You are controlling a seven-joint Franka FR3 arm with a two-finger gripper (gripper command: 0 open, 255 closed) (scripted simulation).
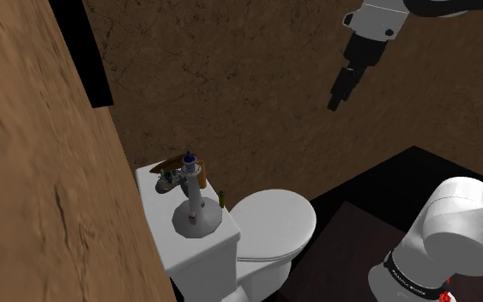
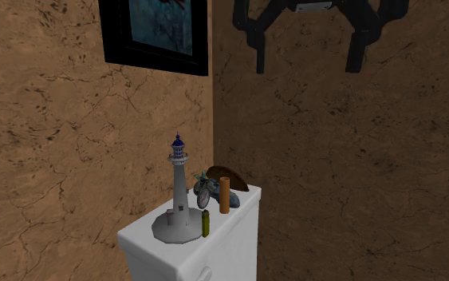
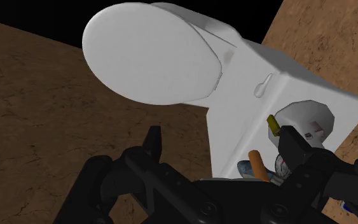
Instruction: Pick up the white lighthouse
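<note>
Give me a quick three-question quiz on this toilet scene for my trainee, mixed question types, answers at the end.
1. True or false: the end effector is shut on the lighthouse.
2. The lighthouse stands on: A) a wall shelf, B) the toilet tank lid, C) a table.
3. Which stands nearer the lighthouse's base, the olive cylinder or the orange-brown cylinder?
Key: 1 false, it hangs open high above; 2 B; 3 the olive cylinder.
</note>
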